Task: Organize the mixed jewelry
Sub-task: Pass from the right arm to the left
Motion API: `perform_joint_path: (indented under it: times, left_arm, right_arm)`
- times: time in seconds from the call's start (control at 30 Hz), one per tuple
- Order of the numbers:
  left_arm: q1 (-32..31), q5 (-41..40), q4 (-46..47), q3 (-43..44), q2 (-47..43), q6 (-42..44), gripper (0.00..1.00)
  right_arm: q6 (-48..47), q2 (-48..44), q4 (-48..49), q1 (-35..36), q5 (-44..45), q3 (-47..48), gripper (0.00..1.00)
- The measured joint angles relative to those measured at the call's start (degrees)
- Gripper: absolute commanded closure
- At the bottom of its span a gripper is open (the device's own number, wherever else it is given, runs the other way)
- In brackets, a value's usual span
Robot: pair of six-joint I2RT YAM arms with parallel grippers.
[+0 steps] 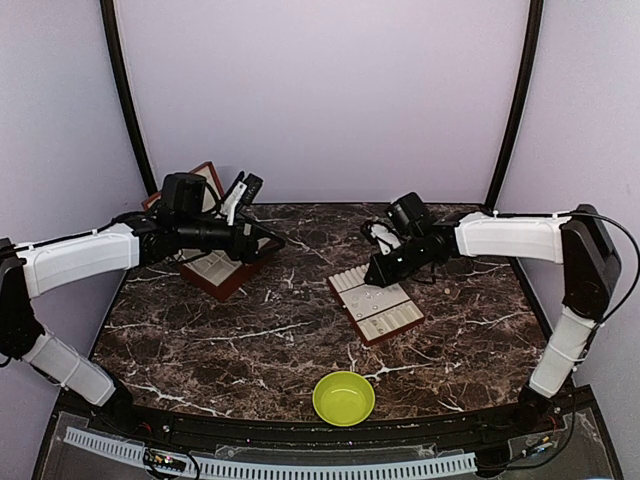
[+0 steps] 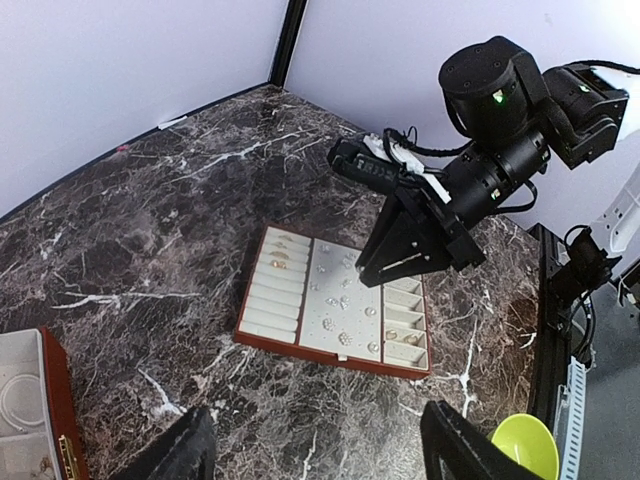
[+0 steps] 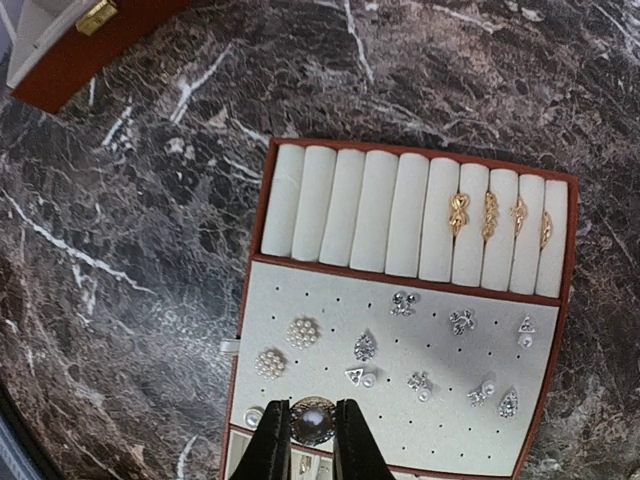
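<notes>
Jewelry lies mostly on the flat tray, which sits on the dark marble bench a little right of centre. Four gold rings are tucked between the cream rolls at the right end of the tray's top row; the rolls to their left are bare. Below them, on the perforated cream panel, small studs are scattered (pearl clusters on the left, tiny sparkling shapes across the middle and right).

The right jaws hang low over the near edge of that panel, drawn close together and pinching a round pearly piece with a dark rim, one finger on each side of it. The piece is a little above the panel, clear of it.

The left jaws are spread wide with nothing between them, held above the bench on the left, near the open red-brown box. A thin pale hoop lies in the box's cream lining.

A lime-green bowl stands at the near edge of the bench, apart from both tray and box.
</notes>
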Motion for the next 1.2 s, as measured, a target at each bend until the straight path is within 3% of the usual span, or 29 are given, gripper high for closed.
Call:
perform_joint_path:
  times: [0.2, 0.43, 0.6, 0.9, 1.2]
  left_arm:
    - [-1.55, 0.04, 5.22, -2.78, -1.88, 0.76, 0.27]
    - [-10.88, -3.48, 10.67, -3.08, -1.14, 3.52, 0.27]
    - [-16.09, -5.38, 17.62, -2.97, 4.63, 4.00, 0.27]
    - [-20.41, -7.96, 18.60, 3.04, 16.41, 7.76, 0.28]
    - [-21.94, -9.46, 19.02, 6.16, 17.62, 10.25, 0.51]
  right_arm:
    - [1.40, -4.90, 5.20, -3.19, -6.05, -4.33, 0.88]
    - [3.26, -10.56, 10.40, -5.03, -14.60, -9.44, 0.88]
    - [4.39, -15.32, 12.87, -5.07, -20.72, -11.43, 0.87]
    - [6.14, -19.43, 15.96, -5.09, -30.01, -13.09, 0.86]
    - [5.53, -19.47, 14.95, -5.11, -34.47, -13.35, 0.85]
